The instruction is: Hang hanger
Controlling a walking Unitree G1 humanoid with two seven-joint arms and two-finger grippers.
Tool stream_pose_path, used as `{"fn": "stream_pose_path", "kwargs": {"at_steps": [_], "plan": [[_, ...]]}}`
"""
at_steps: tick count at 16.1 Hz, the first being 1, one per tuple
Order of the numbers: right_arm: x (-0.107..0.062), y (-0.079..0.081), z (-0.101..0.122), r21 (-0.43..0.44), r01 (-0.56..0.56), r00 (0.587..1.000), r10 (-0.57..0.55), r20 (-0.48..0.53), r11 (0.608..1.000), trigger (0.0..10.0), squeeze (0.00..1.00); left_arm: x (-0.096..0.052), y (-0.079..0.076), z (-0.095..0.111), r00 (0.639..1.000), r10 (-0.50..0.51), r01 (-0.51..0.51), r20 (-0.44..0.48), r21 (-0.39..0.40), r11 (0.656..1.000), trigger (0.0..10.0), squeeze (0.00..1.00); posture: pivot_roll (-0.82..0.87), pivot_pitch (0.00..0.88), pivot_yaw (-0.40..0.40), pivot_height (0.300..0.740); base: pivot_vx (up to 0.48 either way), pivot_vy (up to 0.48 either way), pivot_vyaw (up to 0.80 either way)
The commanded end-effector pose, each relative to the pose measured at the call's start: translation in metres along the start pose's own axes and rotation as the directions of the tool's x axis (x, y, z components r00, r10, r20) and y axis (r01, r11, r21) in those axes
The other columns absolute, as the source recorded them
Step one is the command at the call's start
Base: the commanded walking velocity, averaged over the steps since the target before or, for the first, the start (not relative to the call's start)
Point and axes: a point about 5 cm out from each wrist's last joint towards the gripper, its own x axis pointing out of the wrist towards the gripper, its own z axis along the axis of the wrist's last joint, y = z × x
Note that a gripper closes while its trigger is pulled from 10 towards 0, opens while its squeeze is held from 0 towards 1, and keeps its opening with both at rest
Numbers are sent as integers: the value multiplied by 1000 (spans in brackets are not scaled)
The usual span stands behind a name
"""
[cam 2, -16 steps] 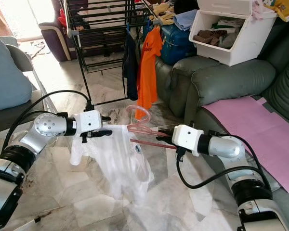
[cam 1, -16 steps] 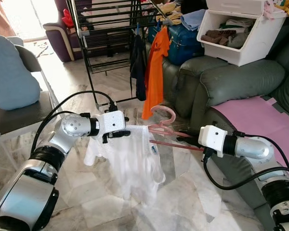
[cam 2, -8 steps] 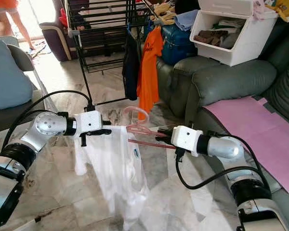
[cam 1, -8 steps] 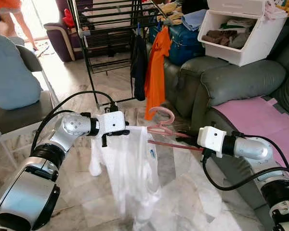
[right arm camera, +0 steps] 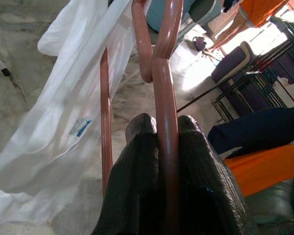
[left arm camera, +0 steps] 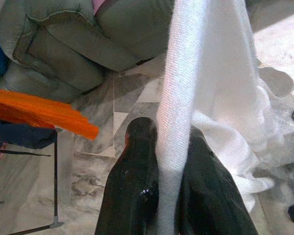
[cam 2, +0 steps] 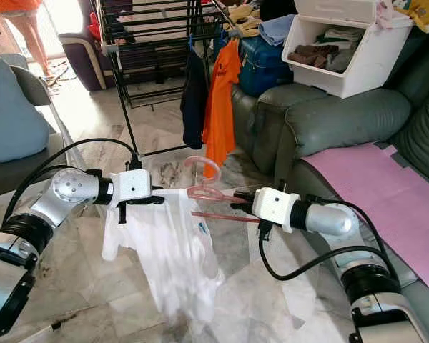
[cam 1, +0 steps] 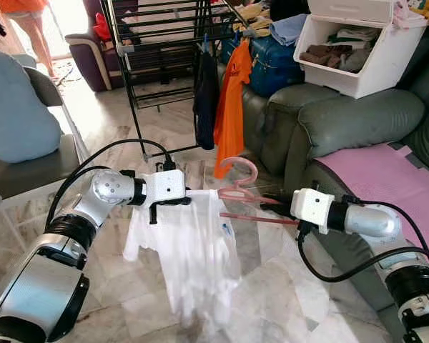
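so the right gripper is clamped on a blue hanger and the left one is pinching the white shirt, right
Not quite: the hanger is pink, not blue. The right wrist view shows the right gripper with its jaws shut on the pink bar. The rest holds: the left wrist view shows the left gripper pinching a fold of the white shirt.

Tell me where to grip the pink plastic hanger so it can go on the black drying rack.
Grip the pink plastic hanger on its bare arm beside the neck, coming from the robot's right, as the right gripper does: the white shirt covers the left side, and the hook stays free for the black drying rack.
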Motion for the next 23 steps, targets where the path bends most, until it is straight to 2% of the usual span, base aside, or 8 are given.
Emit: {"fn": "stream_pose_path", "kwargs": {"at_steps": [1,5,7,13,16,18,21,23], "plan": [[7,-10,11,-26,18,999,-17,47,999,10000,1000,-3,4,0,1000,10,-10,-4,-2,1000,0,0,-98,0,22,740,0,0,0],[6,-18,9,-68,-18,1000,17,-9,998,10000,1000,-7,3,-4,1000,26,-26,2,-35,999,0,0,-96,0,29,740,0,0,0],[-1,-28,2,-75,2,996,-9,-86,997,10000,1000,-7,-4,-12,998,45,-34,54,-178,983,0,0,-93,0,23,740,0,0,0],[-14,-63,6,-114,21,983,-42,-177,993,10000,1000,-12,-13,-29,993,119,-109,17,-293,950,0,0,-94,0,15,740,0,0,0],[-20,-79,14,-95,109,983,-122,-139,989,10000,1000,-12,-18,-35,995,100,-102,-21,-309,946,0,0,-99,0,17,740,0,0,0],[-20,-75,11,-29,78,989,-81,-127,997,10000,1000,-10,-21,-35,996,83,-87,-26,-288,954,0,0,-99,0,17,740,0,0,0],[-20,-42,-3,150,-185,971,204,-127,971,10000,1000,-9,-11,-31,980,194,-199,-44,-270,942,0,0,-102,0,22,740,0,0,0],[-17,-53,0,94,-37,992,48,-115,995,10000,1000,-11,-3,-33,955,286,-295,-74,-296,909,0,0,-101,0,22,740,0,0,0]]}}
